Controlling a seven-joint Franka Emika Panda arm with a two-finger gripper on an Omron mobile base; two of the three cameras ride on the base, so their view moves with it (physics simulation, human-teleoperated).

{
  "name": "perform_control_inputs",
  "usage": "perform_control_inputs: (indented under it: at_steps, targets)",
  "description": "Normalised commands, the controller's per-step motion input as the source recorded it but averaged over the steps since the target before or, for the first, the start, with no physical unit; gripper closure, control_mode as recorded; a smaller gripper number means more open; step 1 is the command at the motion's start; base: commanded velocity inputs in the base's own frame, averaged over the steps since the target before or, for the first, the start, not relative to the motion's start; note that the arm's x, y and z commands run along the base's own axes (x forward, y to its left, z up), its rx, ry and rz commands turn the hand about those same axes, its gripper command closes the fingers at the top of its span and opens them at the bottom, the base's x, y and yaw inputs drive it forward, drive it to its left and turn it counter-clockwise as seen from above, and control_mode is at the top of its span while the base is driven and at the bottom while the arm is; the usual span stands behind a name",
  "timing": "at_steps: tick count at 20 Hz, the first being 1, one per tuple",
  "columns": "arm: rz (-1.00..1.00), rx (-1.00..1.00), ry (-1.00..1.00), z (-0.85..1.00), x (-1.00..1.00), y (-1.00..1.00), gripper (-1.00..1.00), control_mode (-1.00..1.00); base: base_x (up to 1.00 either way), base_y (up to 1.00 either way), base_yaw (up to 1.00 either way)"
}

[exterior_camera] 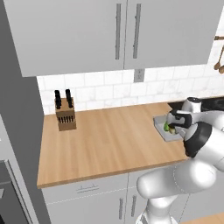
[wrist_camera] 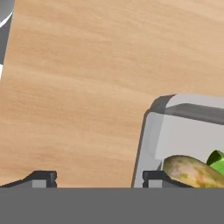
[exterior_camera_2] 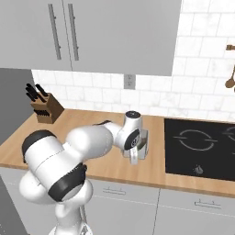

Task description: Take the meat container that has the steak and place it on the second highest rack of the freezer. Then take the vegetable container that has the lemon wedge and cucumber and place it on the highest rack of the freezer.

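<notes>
Hand view puts 2 dark fingertips point(wrist_camera: 43, 178) astride the left wall of the grey vegetable container point(wrist_camera: 175, 131): 1 tip outside over the wooden counter point(wrist_camera: 87, 65), 1 inside beside the yellowish lemon wedge point(wrist_camera: 192, 170) and the green cucumber point(wrist_camera: 216, 159). Jaws wide apart, nothing pinched yet; whether the tips touch the wall cannot be told. Best done, likely, by sinking a little further so the wall sits deep between the tips, closing squarely on it, then lifting level so nothing spills.

Left base view adds the wider setting: gripper point(exterior_camera: 175, 124) down over the container at the counter's right end, knife block point(exterior_camera: 65, 114) well apart at far left.

Right base view offers the black cooktop point(exterior_camera_2: 199, 142) just right of the container, with the wrist hiding most of the tray.
</notes>
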Motion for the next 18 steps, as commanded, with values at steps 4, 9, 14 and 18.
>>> perform_control_inputs:
  at_steps: [4,9,14,18]
  targets:
    - [0.00,0.00,0.00,0.04,0.19,-0.03,-1.00,-1.00,0.00,0.00,0.00]
    - [0.00,0.00,0.00,0.01,0.00,-0.17,-1.00,-1.00,0.00,0.00,0.00]
    - [0.00,0.00,0.01,0.00,0.03,0.01,-1.00,-1.00,0.00,0.00,0.00]
    - [0.00,0.00,0.06,-0.08,0.10,0.12,-1.00,-1.00,0.00,0.00,0.00]
